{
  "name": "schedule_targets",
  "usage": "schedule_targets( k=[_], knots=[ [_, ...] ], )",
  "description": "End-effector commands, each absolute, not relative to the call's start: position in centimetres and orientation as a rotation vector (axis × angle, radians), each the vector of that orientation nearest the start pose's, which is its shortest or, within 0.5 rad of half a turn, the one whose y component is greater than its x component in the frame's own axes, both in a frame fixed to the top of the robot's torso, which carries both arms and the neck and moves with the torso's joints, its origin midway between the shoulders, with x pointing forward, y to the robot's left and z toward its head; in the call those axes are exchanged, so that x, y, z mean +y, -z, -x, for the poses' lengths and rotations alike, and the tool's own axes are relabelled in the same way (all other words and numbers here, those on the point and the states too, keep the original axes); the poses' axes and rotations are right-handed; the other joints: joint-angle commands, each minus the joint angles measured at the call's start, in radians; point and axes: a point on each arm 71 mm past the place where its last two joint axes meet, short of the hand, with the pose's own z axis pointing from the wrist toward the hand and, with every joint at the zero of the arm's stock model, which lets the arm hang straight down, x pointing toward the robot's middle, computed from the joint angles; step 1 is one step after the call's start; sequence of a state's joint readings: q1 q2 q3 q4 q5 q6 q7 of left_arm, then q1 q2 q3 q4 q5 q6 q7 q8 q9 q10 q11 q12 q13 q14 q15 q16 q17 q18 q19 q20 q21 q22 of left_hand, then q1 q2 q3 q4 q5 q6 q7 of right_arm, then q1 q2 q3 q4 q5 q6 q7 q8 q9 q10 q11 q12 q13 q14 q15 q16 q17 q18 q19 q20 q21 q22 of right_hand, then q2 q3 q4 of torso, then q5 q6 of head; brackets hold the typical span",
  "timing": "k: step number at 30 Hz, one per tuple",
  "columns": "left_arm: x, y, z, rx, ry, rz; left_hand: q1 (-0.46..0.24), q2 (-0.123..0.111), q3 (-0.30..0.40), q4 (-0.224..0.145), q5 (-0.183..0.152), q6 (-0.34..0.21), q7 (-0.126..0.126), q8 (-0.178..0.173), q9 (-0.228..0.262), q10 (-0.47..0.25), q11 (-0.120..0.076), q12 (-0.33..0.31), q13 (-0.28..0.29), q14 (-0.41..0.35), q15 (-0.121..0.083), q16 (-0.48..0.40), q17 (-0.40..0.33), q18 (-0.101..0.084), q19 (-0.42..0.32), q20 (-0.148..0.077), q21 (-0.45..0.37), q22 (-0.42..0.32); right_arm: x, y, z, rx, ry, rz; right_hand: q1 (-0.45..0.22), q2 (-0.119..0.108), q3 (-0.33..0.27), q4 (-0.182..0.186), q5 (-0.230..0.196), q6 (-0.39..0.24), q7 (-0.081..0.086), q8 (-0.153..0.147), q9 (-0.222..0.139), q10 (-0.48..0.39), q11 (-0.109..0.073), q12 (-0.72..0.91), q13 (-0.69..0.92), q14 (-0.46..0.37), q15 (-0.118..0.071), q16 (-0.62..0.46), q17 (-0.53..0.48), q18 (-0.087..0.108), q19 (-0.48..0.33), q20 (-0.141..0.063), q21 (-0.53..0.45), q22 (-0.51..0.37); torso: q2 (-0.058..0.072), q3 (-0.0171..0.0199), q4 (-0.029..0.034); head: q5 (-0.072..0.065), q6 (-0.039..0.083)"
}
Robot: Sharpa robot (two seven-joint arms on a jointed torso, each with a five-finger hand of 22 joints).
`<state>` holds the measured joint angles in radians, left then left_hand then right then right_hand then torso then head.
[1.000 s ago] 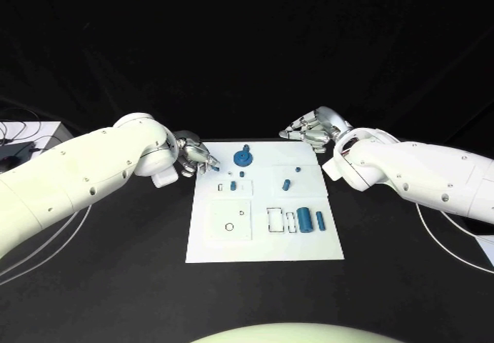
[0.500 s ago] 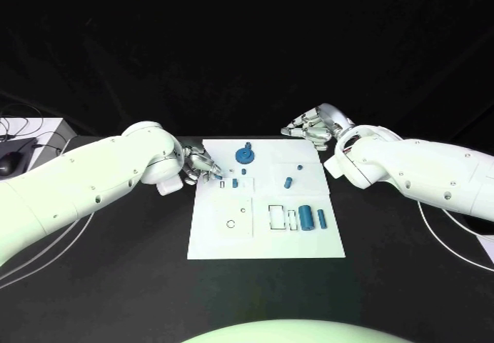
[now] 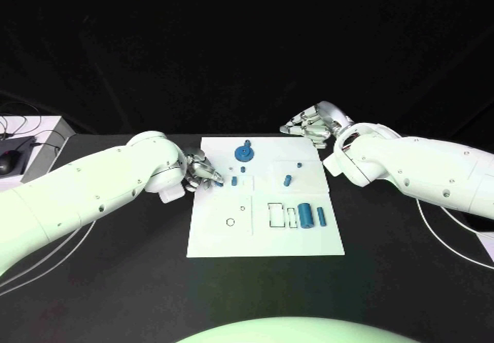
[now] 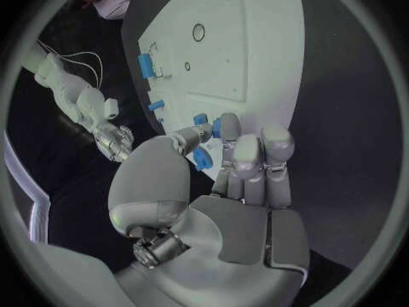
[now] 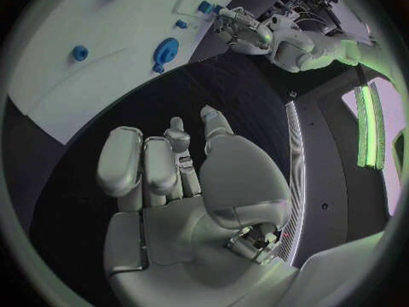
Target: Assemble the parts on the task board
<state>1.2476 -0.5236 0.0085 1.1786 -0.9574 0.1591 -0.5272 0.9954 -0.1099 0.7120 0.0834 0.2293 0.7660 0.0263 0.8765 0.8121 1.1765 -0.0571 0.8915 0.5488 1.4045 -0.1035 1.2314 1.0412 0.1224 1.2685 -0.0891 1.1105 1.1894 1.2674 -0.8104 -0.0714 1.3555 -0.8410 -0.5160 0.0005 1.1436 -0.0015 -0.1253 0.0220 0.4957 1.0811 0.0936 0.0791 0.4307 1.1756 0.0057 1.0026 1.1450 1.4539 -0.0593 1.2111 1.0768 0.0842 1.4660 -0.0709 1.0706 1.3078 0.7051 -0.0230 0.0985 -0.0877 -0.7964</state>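
- left silver many-fingered hand (image 3: 203, 174) sits at the white plate task board's (image 3: 263, 239) nine o'clock edge, pinching a small blue part (image 4: 203, 159); looks like the placing step
- right silver hand (image 3: 312, 128) off the one o'clock corner, fingers apart, holding nothing
- next I'd guess: seat it in a slot nearby

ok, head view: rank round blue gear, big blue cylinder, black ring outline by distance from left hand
1. Round blue gear, board's far edge, close beside the left hand.
2. Black ring outline, board's near-left part.
3. Big blue cylinder, board's right side.
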Motion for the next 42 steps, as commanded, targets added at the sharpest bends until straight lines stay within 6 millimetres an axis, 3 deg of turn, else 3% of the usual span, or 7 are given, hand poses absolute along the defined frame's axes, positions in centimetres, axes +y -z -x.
schedule_targets(
  k=[1, 5, 42],
  knots=[
    [14.6, 20.9, -54.3, 2.284, 0.483, 0.301, 0.001, 0.008, 0.154, -0.145, 0.002, 0.014, -0.011, -0.004, 0.004, 0.005, -0.001, -0.008, 0.002, 0.006, 0.001, -0.004, 0.002, -0.005, 0.005, -0.002, 0.002, 0.0, -24.8, 16.6, -52.8, 1.528, -0.797, -0.484, -0.003, 0.008, -0.002, -0.006, 0.006, 0.004, 0.001, -0.003, -0.001, 0.001, -0.001, 0.001, 0.001, -0.001, -0.004, -0.005, 0.002, 0.004, 0.042, -0.006, -0.002, 0.142, 0.002, 0.0001, -0.0019, 0.0, -0.001],
    [14.6, 21.1, -54.3, 2.264, 0.474, 0.288, 0.001, 0.008, 0.154, -0.144, 0.002, 0.014, -0.011, -0.004, 0.005, 0.005, -0.001, -0.008, 0.002, 0.006, 0.001, -0.006, 0.001, -0.004, 0.005, -0.002, 0.001, -0.001, -24.8, 16.6, -52.8, 1.53, -0.799, -0.483, -0.003, 0.008, -0.002, -0.006, 0.006, 0.004, 0.001, -0.003, -0.001, 0.001, -0.001, 0.001, 0.001, -0.001, -0.004, -0.005, 0.002, 0.004, 0.042, -0.006, -0.002, 0.142, 0.001, 0.0, 0.0005, -0.003, -0.003],
    [13.7, 21.2, -54.2, 2.286, 0.465, 0.224, 0.008, 0.005, 0.155, -0.142, 0.002, 0.015, -0.01, -0.007, 0.007, 0.005, 0.0, -0.01, 0.004, 0.007, 0.001, -0.008, 0.004, -0.004, 0.005, -0.001, 0.001, -0.002, -24.6, 16.6, -52.8, 1.536, -0.802, -0.482, -0.003, 0.008, -0.002, -0.005, 0.006, 0.005, 0.001, -0.003, -0.001, 0.002, -0.001, 0.0, 0.003, -0.001, -0.004, -0.005, 0.002, 0.004, 0.042, -0.006, -0.002, 0.141, 0.0, -0.0012, 0.0016, -0.011, -0.01]
  ],
)
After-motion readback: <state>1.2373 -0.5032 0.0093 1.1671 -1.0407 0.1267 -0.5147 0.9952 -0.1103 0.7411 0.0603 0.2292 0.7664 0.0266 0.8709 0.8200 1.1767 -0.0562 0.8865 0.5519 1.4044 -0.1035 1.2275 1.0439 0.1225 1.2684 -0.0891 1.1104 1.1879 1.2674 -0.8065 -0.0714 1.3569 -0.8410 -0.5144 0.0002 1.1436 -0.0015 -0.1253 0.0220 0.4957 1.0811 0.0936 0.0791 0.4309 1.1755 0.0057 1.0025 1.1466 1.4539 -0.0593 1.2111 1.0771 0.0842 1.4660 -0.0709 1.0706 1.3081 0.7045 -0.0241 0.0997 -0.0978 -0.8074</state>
